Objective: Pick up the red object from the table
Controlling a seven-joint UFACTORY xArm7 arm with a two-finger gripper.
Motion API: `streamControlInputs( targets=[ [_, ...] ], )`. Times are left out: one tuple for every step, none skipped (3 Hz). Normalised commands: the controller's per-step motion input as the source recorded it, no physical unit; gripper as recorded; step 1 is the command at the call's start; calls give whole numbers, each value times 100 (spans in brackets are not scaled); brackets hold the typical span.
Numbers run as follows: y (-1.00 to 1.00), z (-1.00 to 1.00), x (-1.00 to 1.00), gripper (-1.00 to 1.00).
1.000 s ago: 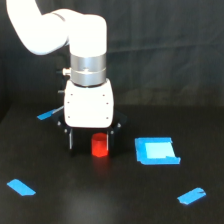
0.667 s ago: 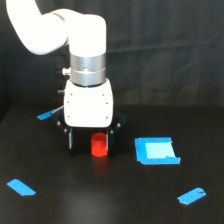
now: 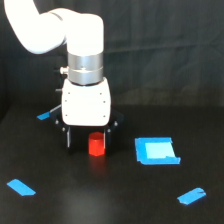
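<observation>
The red object (image 3: pixel 96 144) is a small red-orange block standing upright on the black table (image 3: pixel 115 200), just below the arm's white wrist housing. My gripper (image 3: pixel 88 141) hangs straight down over it. The dark fingers (image 3: pixel 68 136) show on either side of the block, spread wide. The block sits between them, nearer the one on the exterior view's right, and that finger is pressed against it. The top of the block is partly shadowed by the housing.
A blue square patch (image 3: pixel 156 151) lies to the exterior view's right of the block. Blue tape strips lie at the front left (image 3: pixel 21 187), front right (image 3: pixel 191 195) and behind the arm at the left (image 3: pixel 45 115).
</observation>
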Motion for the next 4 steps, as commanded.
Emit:
streamControlInputs(
  targets=[
    [8,-9,-9,-88],
    [4,-3,3,-96],
    [3,7,-4,-94],
    [-12,18,8,-100]
  ],
)
